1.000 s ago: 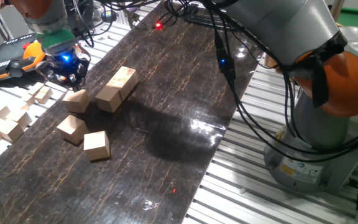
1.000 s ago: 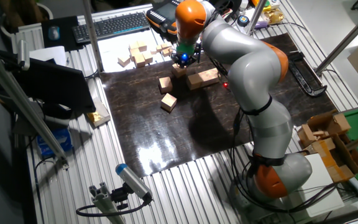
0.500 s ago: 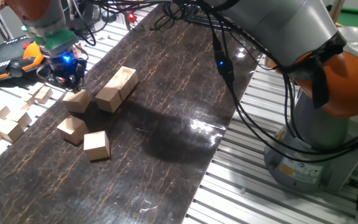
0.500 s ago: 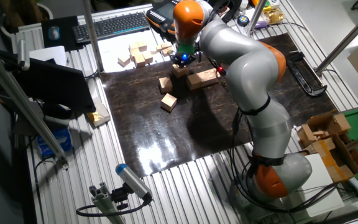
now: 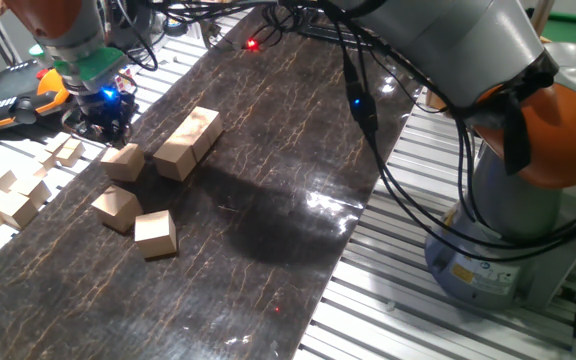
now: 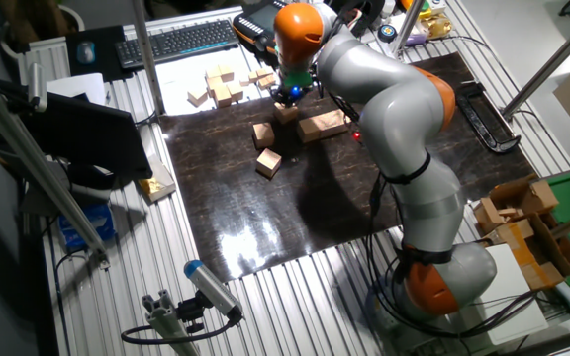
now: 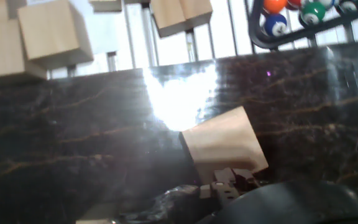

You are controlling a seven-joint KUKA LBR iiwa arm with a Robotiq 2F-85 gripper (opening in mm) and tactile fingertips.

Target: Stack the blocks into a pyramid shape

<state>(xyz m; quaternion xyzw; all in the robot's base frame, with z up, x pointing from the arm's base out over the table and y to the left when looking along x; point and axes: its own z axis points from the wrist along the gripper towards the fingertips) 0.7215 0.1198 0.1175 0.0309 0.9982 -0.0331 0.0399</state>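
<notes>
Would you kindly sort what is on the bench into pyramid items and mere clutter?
For the job:
- blocks on the dark mat
- tool above one block

Lying about:
- pale wooden pieces beside the mat
- keyboard
- pool-ball rack

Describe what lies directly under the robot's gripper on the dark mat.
Below the gripper sits a single wooden cube on the dark mat. The hand view shows that cube, but the fingertips themselves are not clearly visible.
</notes>
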